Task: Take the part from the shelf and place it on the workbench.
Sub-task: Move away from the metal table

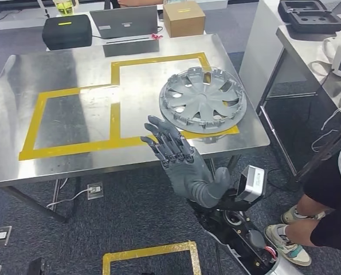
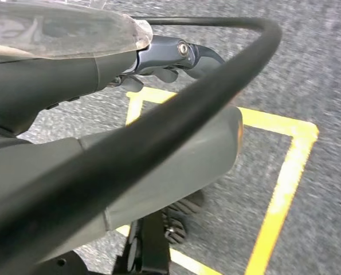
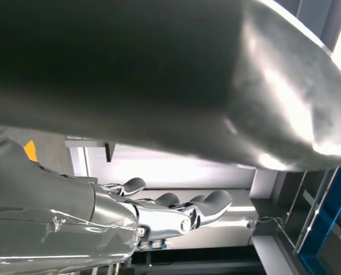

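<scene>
Grey wheel cover [image 1: 202,99] lies flat on the shiny desk [image 1: 73,63]. Just beside it, the right hand [image 1: 181,160] is spread wide, holding nothing. I cannot tell how the left hand [image 2: 177,57] is.

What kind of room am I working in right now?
Probably a robotics lab or test workshop: a stainless steel workbench marked with yellow tape rectangles, a grey plastic wheel cover lying on it, and a laptop with equipment cases on tables behind.

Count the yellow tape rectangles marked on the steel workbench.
2: the left rectangle lies bare; the right rectangle holds the wheel cover near its right corner.
</scene>
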